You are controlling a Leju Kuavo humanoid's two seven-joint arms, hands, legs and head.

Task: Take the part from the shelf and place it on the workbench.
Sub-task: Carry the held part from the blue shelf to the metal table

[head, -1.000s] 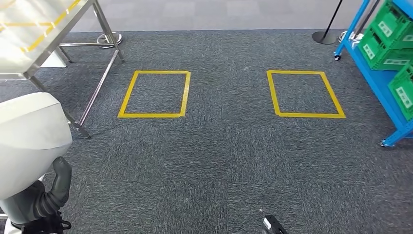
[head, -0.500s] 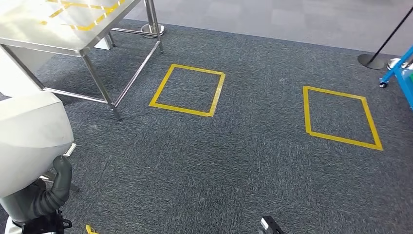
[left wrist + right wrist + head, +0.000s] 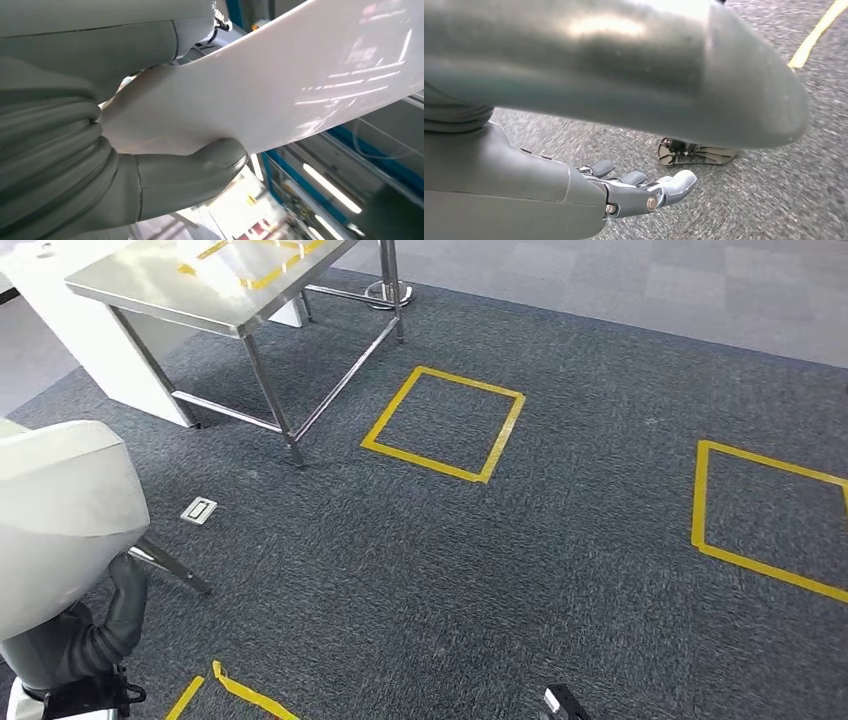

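Here the left hand (image 3: 165,175) grips a smooth, glossy white part (image 3: 280,95).

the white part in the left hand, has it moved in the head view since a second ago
No. The white part sits at the same lower-left spot by the left hand. The whole floor shifted as the camera turned, bringing the steel workbench further in.

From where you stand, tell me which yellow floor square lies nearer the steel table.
The left square, whole in the head view, just past the table leg. The right square lies farther off, cut by the picture's edge.
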